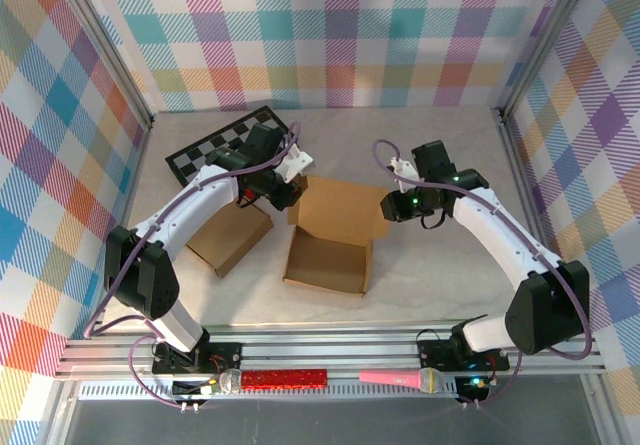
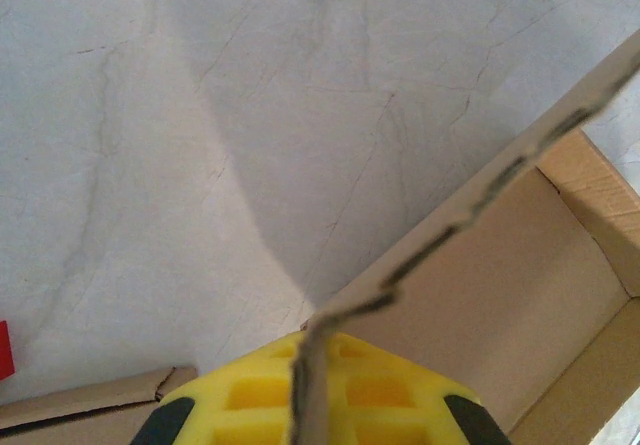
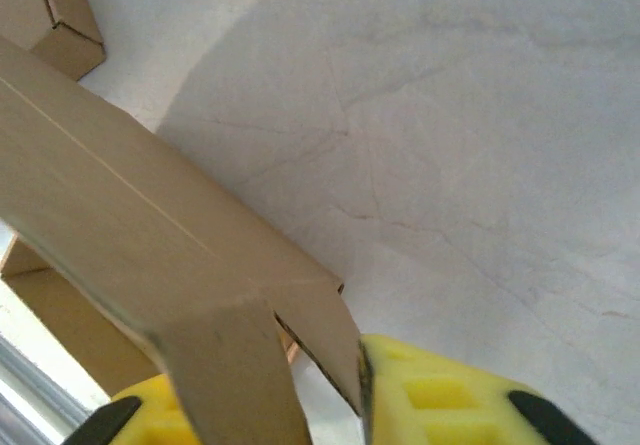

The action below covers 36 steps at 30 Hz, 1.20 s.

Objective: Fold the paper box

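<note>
Pinching left pincer (image 2: 310, 417) shut and closing right pincer (image 3: 300, 420) on opposite flaps, holding the open cardboard box (image 1: 325, 265) lying between both arms.

Left arm (image 1: 190, 210): base at near edge of table (image 1: 430, 285), left side. Upper link stands up from base; white forearm runs away from the near edge and inward, toward table centre. Wrist bent downward.
Left gripper (image 1: 285, 193): points down and inward. In the wrist view its (image 2: 305, 390) yellow pads (image 2: 240, 395) are closed onto a thin wall edge of the paper box (image 1: 330, 240).
Right arm (image 1: 505, 240): base at near edge, right side. Elbow sits out toward right edge; forearm angles back inward.
Right gripper (image 1: 393, 206): faces left gripper. In the wrist view its (image 3: 290, 405) pads (image 3: 440, 395) are closing on a folded flap.
</note>
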### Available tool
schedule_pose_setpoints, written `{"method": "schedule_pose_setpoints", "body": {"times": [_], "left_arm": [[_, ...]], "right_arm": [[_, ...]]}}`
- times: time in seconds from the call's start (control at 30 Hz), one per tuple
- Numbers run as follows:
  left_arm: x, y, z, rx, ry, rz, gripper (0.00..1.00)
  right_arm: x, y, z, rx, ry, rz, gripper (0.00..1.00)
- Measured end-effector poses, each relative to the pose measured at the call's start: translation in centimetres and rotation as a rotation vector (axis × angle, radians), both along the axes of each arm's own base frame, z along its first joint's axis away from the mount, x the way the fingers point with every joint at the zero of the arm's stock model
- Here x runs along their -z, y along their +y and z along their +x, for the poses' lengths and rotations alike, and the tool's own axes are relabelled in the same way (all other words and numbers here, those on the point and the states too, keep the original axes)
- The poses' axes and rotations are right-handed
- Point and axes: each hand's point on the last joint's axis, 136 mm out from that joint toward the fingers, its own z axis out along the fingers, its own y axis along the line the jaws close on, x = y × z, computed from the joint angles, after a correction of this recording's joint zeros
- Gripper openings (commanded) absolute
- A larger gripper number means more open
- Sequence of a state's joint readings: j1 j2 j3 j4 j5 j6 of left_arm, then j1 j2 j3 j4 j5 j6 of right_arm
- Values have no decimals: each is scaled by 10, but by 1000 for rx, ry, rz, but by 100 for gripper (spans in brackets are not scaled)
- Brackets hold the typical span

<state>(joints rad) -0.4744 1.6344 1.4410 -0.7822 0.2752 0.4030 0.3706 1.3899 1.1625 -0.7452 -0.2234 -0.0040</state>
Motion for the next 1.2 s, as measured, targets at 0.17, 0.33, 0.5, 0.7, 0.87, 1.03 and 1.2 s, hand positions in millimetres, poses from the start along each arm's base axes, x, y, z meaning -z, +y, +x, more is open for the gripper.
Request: {"method": "schedule_pose_setpoints", "body": {"times": [0.17, 0.33, 0.5, 0.7, 0.87, 1.03, 1.2], "left_arm": [[4, 0, 3, -44, 22, -8, 0], [5, -1, 4, -85, 45, -21, 0], [6, -2, 7, -114, 51, -32, 0], [8, -4, 7, -181, 83, -48, 0], [6, -10, 15, -281, 101, -58, 0], [-4, -16, 31, -386, 56, -85, 0], [-12, -21, 66, -480, -19, -97, 0]], "right_arm": [[2, 5, 5, -12, -18, -55, 12], [2, 5, 8, -8, -29, -105, 13], [2, 2, 10, 7, -40, -133, 8], [-1, 5, 16, 72, -41, -156, 0], [-9, 4, 30, 186, -54, -207, 0], [-25, 2, 52, 313, -89, -233, 0], [-34, 2, 84, 398, -152, -259, 0]]}}
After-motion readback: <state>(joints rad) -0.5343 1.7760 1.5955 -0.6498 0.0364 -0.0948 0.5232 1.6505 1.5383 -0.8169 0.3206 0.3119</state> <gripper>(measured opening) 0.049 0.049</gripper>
